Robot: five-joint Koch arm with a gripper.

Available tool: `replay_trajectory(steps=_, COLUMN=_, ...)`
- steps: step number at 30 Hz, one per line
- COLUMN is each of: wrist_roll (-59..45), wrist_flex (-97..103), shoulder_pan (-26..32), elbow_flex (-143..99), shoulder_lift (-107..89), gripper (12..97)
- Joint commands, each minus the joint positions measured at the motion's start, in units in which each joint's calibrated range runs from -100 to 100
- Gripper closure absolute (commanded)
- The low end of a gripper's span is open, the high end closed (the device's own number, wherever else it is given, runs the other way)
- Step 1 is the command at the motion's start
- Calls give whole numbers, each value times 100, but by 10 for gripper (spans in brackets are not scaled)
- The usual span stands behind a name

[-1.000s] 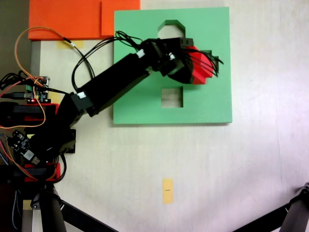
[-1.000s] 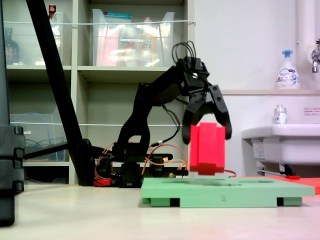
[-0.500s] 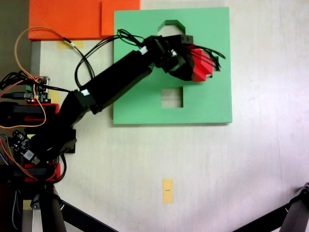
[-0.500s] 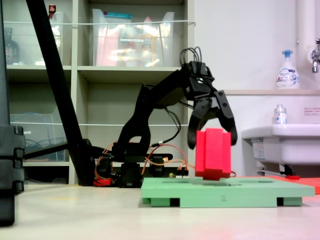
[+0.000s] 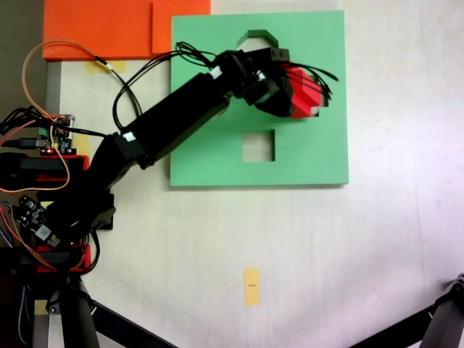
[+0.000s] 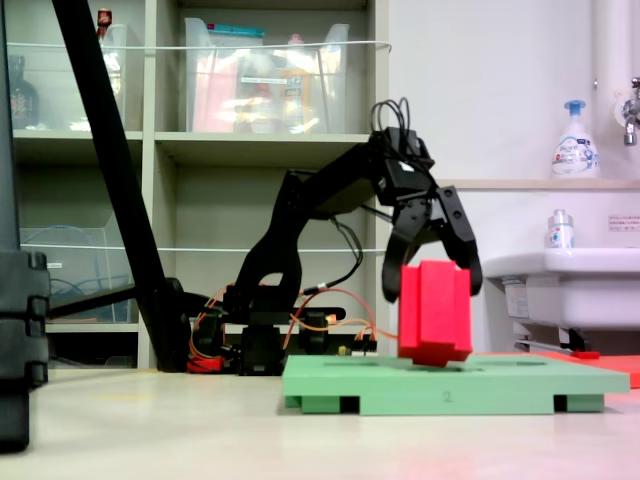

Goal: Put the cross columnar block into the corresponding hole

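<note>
My gripper is shut on the cross columnar block, a bright red foam piece. It holds the block over the right middle of the green foam board. In the side fixed view the gripper clasps the top of the block. The block hangs slightly tilted, with its lower end at the top face of the board. An octagonal cutout and a square cutout lie open. The corresponding hole is hidden beneath the block and gripper.
Orange foam sheets lie at the board's upper left. Circuit boards and loose wires sit by the arm's base. A yellow tape mark is on the table. Black tripod legs stand at the bottom edge. The side view shows shelves and a sink.
The gripper with the red block has shifted right in the side view and sunk until the block's lower end meets the board. From above it moved slightly toward the board's far side.
</note>
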Motion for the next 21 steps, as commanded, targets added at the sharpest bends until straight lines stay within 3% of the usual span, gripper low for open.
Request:
replay_trajectory(steps=1, wrist_roll=-44, wrist_flex=478, shoulder_pan=24, elbow_flex=476, shoulder_lift=-18, gripper=721)
replay_trajectory(steps=21, wrist_roll=-78, wrist_flex=632, shoulder_pan=-10, elbow_flex=536, shoulder_lift=527, gripper=687)
